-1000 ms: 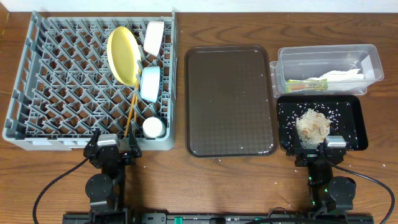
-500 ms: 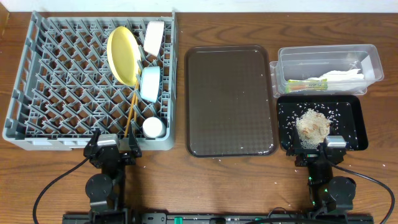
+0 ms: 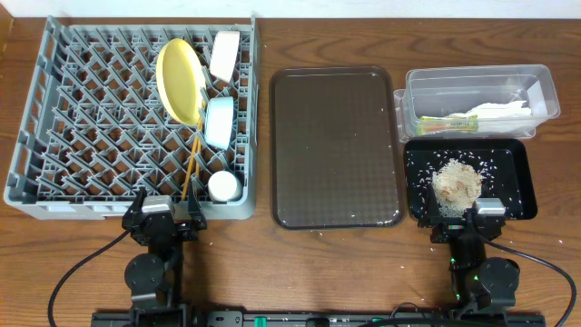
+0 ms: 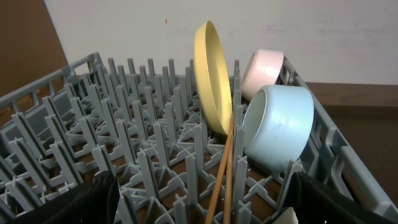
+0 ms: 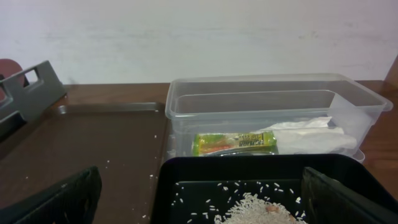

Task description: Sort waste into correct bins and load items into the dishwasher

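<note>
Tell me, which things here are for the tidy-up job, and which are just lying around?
For the job: yellow plate, white bowl, light blue bowl, white cup, chopsticks, grey dish rack, snack wrapper, napkin, rice scraps, clear tub, black tray.

Just lying around: dark brown serving tray, wooden table.

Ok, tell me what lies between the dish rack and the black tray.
Only the dark brown serving tray lies there; the overhead view shows it best.
</note>
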